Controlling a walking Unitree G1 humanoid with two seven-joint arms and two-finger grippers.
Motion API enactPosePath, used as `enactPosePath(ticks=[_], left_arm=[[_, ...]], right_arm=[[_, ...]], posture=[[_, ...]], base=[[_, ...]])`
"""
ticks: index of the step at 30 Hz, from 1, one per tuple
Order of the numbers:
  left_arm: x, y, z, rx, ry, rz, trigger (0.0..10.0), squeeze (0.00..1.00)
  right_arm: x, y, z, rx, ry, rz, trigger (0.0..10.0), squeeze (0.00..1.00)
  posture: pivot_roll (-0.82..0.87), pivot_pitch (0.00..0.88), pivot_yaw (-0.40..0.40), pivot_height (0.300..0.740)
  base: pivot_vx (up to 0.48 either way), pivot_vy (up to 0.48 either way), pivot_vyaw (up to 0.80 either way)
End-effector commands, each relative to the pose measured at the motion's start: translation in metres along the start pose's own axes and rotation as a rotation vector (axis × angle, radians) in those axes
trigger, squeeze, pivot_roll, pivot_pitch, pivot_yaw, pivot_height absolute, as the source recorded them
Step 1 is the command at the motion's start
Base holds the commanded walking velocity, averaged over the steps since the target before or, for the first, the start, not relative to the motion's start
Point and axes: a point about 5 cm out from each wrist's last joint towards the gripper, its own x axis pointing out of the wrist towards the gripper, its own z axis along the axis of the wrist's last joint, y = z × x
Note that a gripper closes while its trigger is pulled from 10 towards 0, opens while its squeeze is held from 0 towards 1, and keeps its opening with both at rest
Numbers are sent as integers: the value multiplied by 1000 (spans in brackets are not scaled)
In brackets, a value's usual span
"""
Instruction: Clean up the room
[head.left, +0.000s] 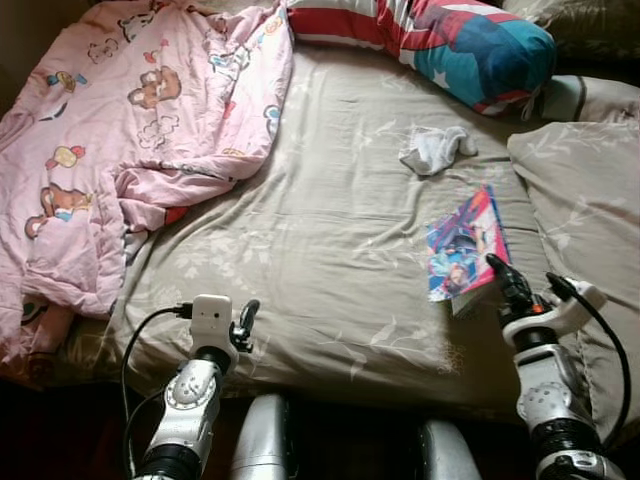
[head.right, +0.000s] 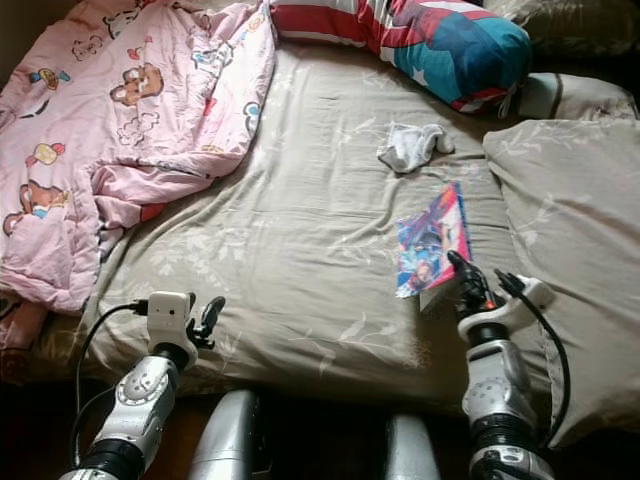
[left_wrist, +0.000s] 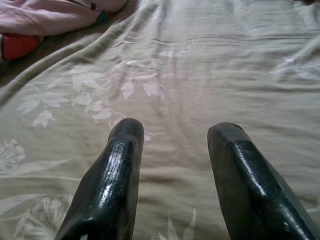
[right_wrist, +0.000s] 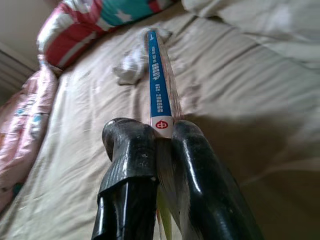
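Bed (head.left: 330, 250): fills frame. Pink blanket (head.left: 120, 130) bunched upper left. Book (head.left: 465, 245) centre-right, tilted since my R gripper (right_wrist: 162, 132) is clamped on its near edge, I judge for lifting. Sock (head.left: 437, 148) above book. My L gripper (left_wrist: 175, 150): fingers apart, empty, lower left.

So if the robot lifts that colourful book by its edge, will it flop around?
Probably not much. The book looks fairly thick and stiff, so its free end should stay straight. The right gripper pinches just one narrow end, so the book could swing or slip. Its cover looks glossy, perhaps slippery. It seems light, so lifting should be easy.
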Motion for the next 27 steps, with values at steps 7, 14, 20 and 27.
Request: enactPosePath(ticks=[7, 14, 20, 27], left_arm=[[-7, 5, -9, 20, 41, 1, 10000, 0], [-6, 5, -8, 18, 41, -1, 10000, 0], [-6, 4, -8, 17, 41, -2, 10000, 0], [-6, 4, -9, 15, 42, -4, 10000, 0]], right_arm=[[-11, -23, -2, -48, 19, -152, 10000, 0], [-16, -38, 3, -79, 3, -284, 10000, 0], [-16, -41, 6, -110, -2, -314, 10000, 0], [-14, -41, 9, -137, 5, -319, 10000, 1000]], posture=[[-1, 237, 92, 622], [0, 237, 94, 622], [-2, 235, 94, 622], [-1, 234, 94, 622]], base=[[0, 0, 0], [0, 0, 0], [0, 0, 0], [0, 0, 0]])
